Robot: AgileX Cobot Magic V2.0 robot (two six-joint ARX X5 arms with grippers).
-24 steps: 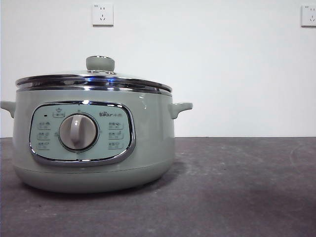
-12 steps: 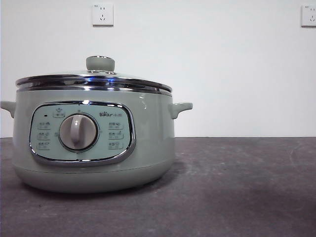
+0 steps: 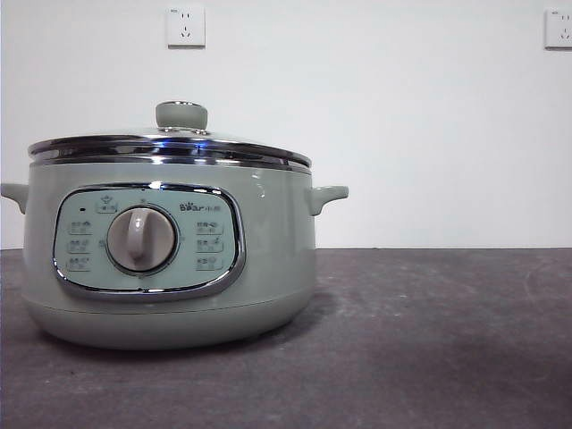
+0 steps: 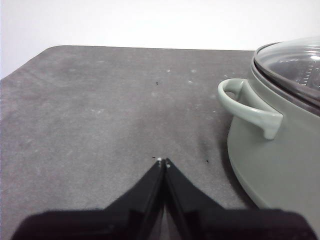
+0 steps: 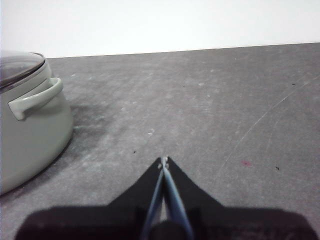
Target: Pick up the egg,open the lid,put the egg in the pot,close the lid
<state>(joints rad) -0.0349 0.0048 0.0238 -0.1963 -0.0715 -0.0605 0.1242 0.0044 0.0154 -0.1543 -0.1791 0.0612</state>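
The pale sage-green pot [image 3: 268,268] stands on the dark table at the left of the front view, its control panel and beige dial facing the camera. The glass lid [image 3: 170,147] with its pale green knob [image 3: 181,114] sits closed on the pot. The egg is not in view in any frame. My left gripper [image 4: 163,161] is shut and empty, low over the table beside one pot handle [image 4: 247,107]. My right gripper [image 5: 163,161] is shut and empty over the table on the pot's other side, near its other handle [image 5: 35,100]. Neither arm shows in the front view.
The dark grey table [image 3: 429,340] stretches to the right of the pot. A white wall with two sockets [image 3: 186,27] stands behind. The table's far edge and rounded corner [image 4: 45,52] show in the left wrist view.
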